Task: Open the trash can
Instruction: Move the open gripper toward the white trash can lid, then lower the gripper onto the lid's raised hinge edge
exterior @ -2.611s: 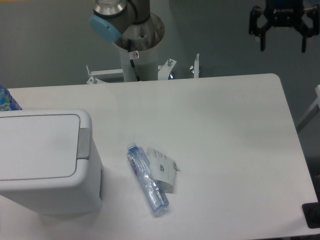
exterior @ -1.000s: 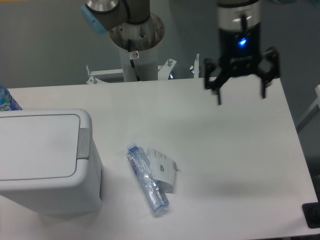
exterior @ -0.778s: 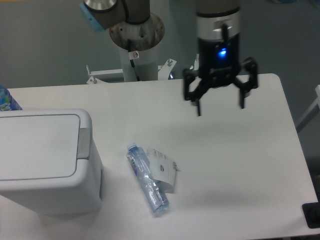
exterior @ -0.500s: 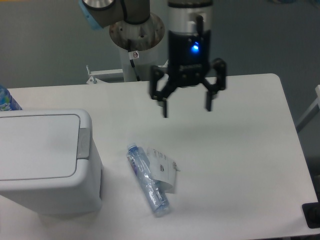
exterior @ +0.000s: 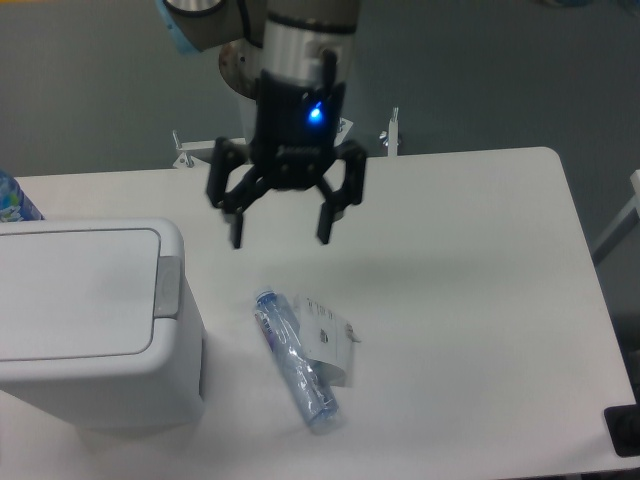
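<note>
The trash can (exterior: 95, 325) is a big white boxy bin at the left of the table, its flat lid down and a grey push tab (exterior: 167, 286) on its right edge. My gripper (exterior: 281, 240) hangs open above the table, a little right of and behind the tab, with nothing between its fingers. A blue light glows on its body.
A crushed clear plastic bottle (exterior: 296, 358) lies on the table just right of the bin, with a white label (exterior: 328, 340) beside it. A blue bottle top (exterior: 14, 200) shows at the far left edge. The arm's base column (exterior: 272, 110) stands behind the table.
The gripper has travelled from the far upper right leftward and downward across the table toward the bin, staying open. The bin and bottle have not moved.
</note>
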